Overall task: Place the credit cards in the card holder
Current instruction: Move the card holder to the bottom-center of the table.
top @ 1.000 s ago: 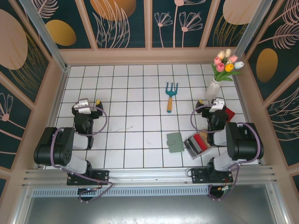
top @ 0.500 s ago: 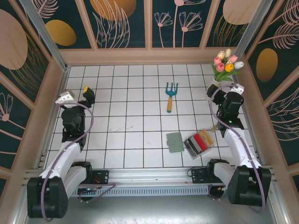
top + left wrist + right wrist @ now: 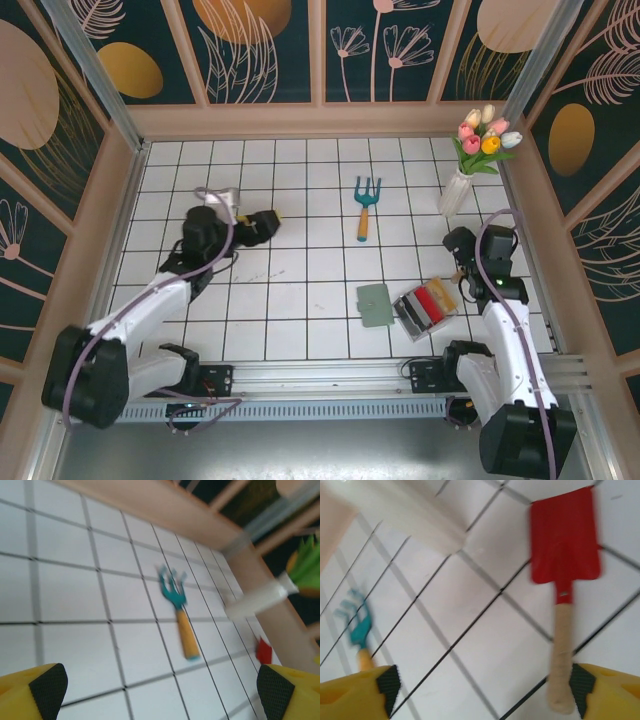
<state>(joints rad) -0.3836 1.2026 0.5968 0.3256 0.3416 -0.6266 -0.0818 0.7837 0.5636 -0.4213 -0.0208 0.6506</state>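
Jaws of left gripper (image 3: pixel 262 222) spread wide, empty, above bare tiles at 10 o'clock. Right gripper (image 3: pixel 458 244) likewise spread, empty, near wall at 3 o'clock, over red trowel (image 3: pixel 564 535). Card holder (image 3: pixel 375 305) flat at 5 o'clock, just beside rack (image 3: pixel 408 316) of credit cards (image 3: pixel 430 300). Open tiles from 6 to 9.

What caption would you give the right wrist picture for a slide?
Right gripper, jaws wide, hovers over a red trowel beside a white vase, a teal hand fork farther off.
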